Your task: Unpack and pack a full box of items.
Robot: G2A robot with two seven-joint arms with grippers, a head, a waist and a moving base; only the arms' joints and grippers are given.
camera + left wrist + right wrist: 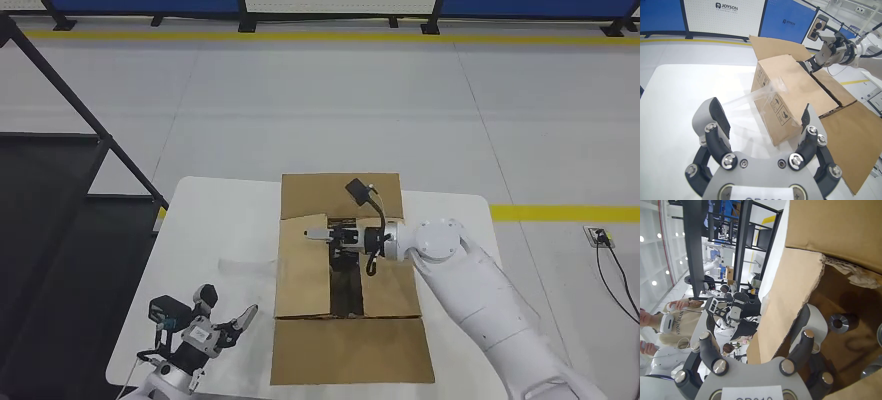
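Note:
A brown cardboard box (pixel 345 270) stands mid-table with its near and far flaps folded out. My right gripper (pixel 322 235) is over the box's left flap (pixel 783 298). It is open and straddles the flap's edge, one finger (pixel 814 321) inside the box and the other outside. Inside the box lie metal cylinders (pixel 837 323). My left gripper (pixel 762 117) is open and empty, low over the table's front left corner (pixel 215 325), facing the box's side (pixel 772 106). A clear tape strip (pixel 770 89) hangs off that side.
The near flap (pixel 350 350) lies flat toward the table's front edge, and the far flap (pixel 340 190) points away. The white table (pixel 210 230) is bare left of the box. A black rack (pixel 60 210) stands beside the table's left edge.

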